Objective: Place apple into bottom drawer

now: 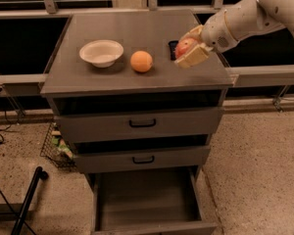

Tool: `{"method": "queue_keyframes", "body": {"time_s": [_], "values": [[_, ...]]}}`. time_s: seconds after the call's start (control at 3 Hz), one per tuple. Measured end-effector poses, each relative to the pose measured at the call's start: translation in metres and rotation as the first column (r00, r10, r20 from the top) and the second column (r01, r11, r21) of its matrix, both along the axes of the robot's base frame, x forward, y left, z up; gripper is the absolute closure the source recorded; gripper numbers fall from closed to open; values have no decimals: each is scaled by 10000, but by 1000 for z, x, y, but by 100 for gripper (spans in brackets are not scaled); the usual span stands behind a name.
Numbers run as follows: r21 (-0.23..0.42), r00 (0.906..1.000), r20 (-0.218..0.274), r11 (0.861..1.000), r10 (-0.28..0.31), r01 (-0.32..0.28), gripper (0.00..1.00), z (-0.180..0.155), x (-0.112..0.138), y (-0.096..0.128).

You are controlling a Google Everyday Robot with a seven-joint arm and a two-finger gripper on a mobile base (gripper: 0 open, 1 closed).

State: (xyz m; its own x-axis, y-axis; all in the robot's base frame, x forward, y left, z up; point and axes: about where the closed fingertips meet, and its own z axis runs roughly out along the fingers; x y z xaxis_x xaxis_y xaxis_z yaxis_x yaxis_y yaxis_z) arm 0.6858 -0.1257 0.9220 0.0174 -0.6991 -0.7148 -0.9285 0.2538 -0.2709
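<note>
We are seeing the gripper (188,49) pinching the apple (184,46) between its cream fingers, hanging just above the right part of the cabinet top (137,28). To its left the orange (141,61) is sitting, with the white bowl (101,52) farther left. Well below it and to its left, the bottom drawer (147,199) is standing pulled open.

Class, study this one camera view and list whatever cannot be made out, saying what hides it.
- apple: camera view, largely covered by the pincer gripping it over the cabinet top's right side.
- black object behind it: mostly hidden by apple and pincer, so it cannot be identified.
- bottom drawer: open, front cut off by the lower edge.
- two upper drawers: closed, contents unseen.
</note>
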Motion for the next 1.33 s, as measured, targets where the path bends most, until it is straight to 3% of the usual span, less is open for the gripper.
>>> {"method": "queue_keyframes", "body": {"time_s": [0.67,1.0,1.33], "values": [[111,9997,-205,9999,94,-91,100,-8,-3,7],[291,9983,-590,9996,20,-3,100,-17,-22,3],[376,9910,-1332,9991,-166,218,100,-31,-57,-8]]}}
